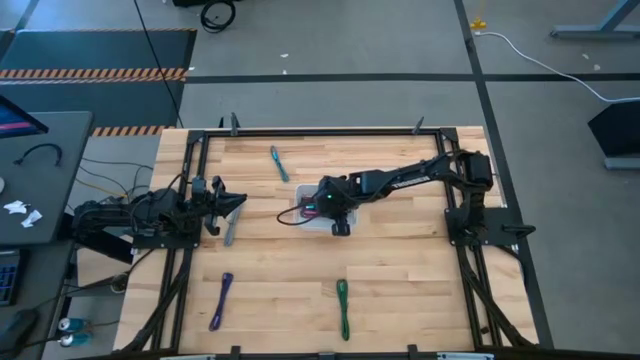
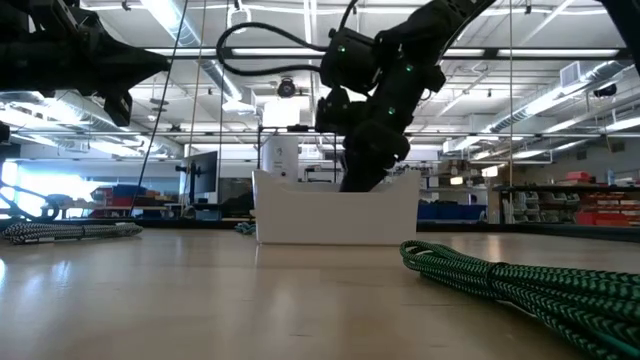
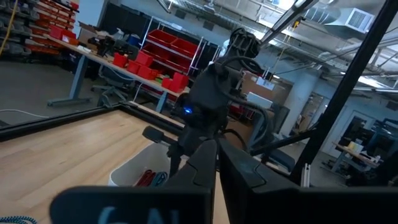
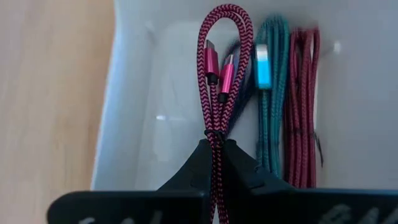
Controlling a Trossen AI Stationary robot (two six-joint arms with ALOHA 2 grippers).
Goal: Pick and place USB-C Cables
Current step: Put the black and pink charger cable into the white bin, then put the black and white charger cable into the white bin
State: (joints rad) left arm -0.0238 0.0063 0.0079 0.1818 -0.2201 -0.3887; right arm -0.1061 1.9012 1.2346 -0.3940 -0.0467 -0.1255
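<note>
While my right jaws (image 4: 216, 149) grip the pink cable (image 4: 221, 74) over the white bin (image 1: 312, 215) mid-desk, I should lower it beside the teal cable (image 4: 271, 93) before releasing; my left jaws (image 3: 216, 163) wait closed, empty.

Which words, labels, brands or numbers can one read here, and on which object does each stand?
No text is readable.
White lettering on the right arm, high view: too small.
White marks on the right pincer, shut on a magenta cable: too blurred.
White marks on the left pincer: too blurred.
</note>
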